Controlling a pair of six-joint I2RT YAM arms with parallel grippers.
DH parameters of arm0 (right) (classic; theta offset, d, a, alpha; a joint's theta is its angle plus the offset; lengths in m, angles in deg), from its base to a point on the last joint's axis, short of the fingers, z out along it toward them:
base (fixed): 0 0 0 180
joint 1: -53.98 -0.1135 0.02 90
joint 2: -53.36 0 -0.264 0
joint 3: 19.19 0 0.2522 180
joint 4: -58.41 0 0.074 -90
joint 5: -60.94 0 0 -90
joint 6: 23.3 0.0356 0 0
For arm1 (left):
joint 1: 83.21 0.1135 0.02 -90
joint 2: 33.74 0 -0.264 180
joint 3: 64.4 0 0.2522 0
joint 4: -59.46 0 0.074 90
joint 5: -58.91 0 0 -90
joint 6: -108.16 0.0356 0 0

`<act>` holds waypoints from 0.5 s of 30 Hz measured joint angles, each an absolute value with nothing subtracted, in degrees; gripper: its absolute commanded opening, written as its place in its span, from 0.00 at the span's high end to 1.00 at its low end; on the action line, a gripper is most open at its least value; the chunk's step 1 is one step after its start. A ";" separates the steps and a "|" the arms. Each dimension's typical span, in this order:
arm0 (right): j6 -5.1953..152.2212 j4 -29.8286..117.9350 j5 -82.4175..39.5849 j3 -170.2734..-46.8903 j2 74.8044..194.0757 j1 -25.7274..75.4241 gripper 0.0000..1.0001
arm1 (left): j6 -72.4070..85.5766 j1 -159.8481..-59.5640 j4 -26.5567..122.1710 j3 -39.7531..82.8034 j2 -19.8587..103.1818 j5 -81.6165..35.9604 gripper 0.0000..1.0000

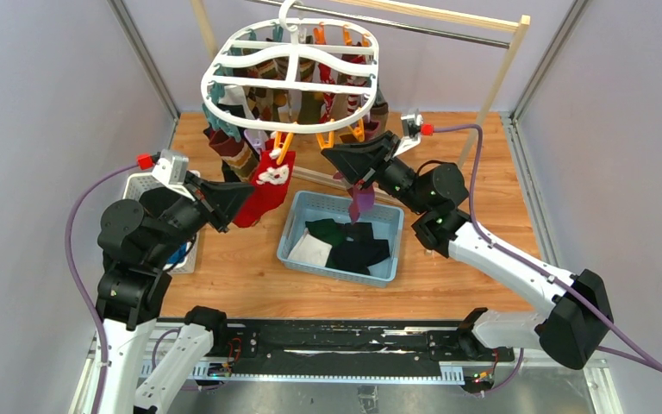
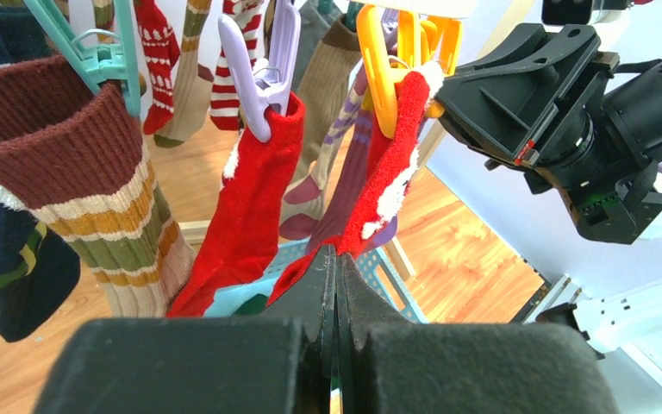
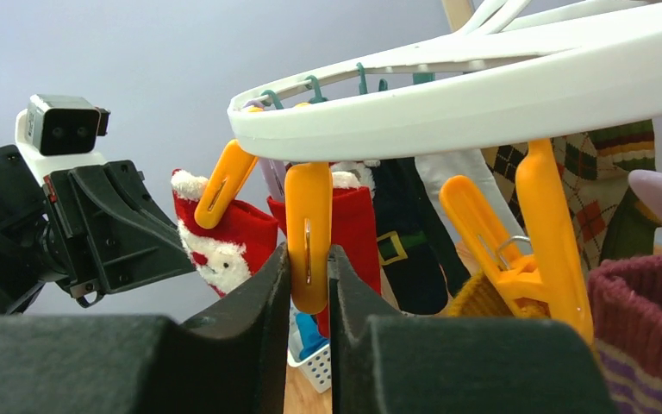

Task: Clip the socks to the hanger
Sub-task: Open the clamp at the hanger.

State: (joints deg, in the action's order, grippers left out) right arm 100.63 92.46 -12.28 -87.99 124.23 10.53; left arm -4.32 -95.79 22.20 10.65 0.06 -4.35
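Left gripper [image 2: 336, 257] pinching red sock [image 2: 388, 172], right gripper [image 3: 309, 259] squeezing orange peg [image 3: 309, 207], socks [image 2: 95, 198] crowding

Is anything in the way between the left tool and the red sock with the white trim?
Nothing visible does. The left tool is shut on the side edge of the red sock, whose cuff sits at an orange peg on the hanger.

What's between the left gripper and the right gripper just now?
In the top view, a red sock with a white pattern hangs there from an orange peg on the hanger; the left gripper holds its side edge.
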 measured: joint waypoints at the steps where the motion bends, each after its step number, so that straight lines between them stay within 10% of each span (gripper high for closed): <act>1: 100.76 92.46 -12.17 -87.99 124.23 10.53 0.95 | -4.29 -95.79 22.02 10.78 0.06 -4.41 1.00; 4: 100.76 92.42 -11.91 -87.99 124.30 10.53 1.00 | -4.23 -95.79 21.52 11.40 0.06 -4.76 0.93; 8: 100.67 92.22 -11.50 -88.41 124.32 10.51 1.00 | -3.29 -95.79 20.78 12.31 0.04 -5.86 0.47; 15: 97.46 88.18 -12.68 -91.82 124.41 8.39 1.00 | -3.00 -95.79 18.76 14.72 0.04 -9.48 0.37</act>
